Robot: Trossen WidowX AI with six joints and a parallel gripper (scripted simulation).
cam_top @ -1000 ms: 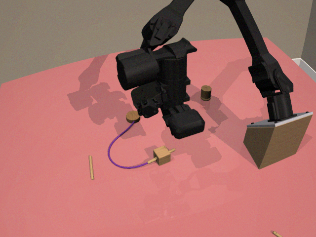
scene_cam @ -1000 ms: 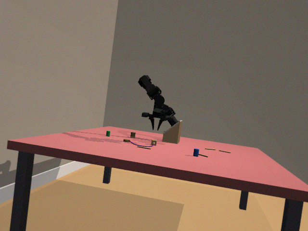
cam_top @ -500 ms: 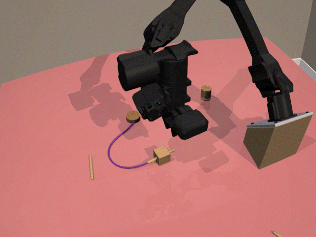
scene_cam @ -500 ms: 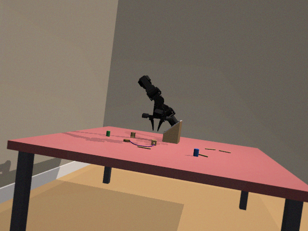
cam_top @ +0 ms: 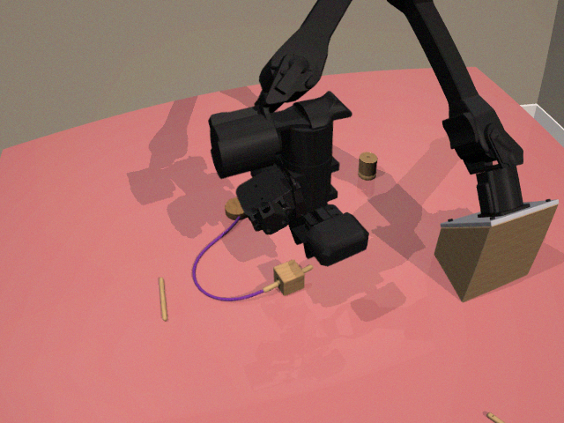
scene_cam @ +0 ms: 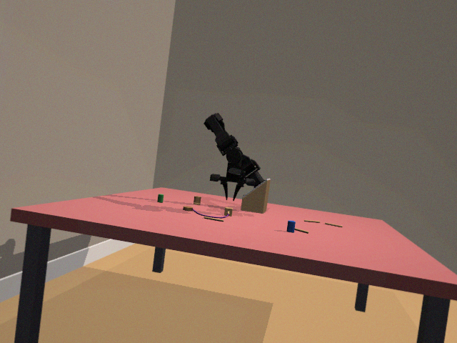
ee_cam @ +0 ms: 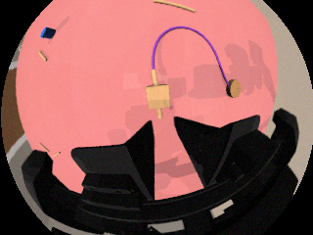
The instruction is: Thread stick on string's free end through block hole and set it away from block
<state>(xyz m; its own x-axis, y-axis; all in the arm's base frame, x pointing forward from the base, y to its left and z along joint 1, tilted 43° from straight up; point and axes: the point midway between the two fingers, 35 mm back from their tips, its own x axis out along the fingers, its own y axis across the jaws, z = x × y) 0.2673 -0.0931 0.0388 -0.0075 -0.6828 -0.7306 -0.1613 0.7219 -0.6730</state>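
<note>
The wooden block (cam_top: 289, 279) (scene_cam: 228, 211) (ee_cam: 157, 96) stands on the table. The thin stick (cam_top: 271, 285) (ee_cam: 155, 77) lies through its hole, with an end showing on both sides. The purple string (cam_top: 194, 273) (ee_cam: 181, 27) is outside the block, on the stick's end at the side away from the gripper in the wrist view. It curves to the round wooden button (cam_top: 233, 209) (scene_cam: 188, 208) (ee_cam: 235, 88). My gripper (scene_cam: 230, 199) (ee_cam: 162, 121) is partly open and empty, above the table near the stick's bare end. Its fingertips are hidden in the top view.
A loose stick (cam_top: 163, 299) (scene_cam: 213, 219) (ee_cam: 174, 6) lies beyond the string's curve. A brown cylinder (cam_top: 367, 166) (scene_cam: 197, 200), a green cylinder (scene_cam: 160, 198) and a blue cylinder (scene_cam: 290, 226) (ee_cam: 47, 33) stand apart. Several other sticks lie farther off. The arm's wedge base (cam_top: 505, 255) (scene_cam: 254, 201) is near the block.
</note>
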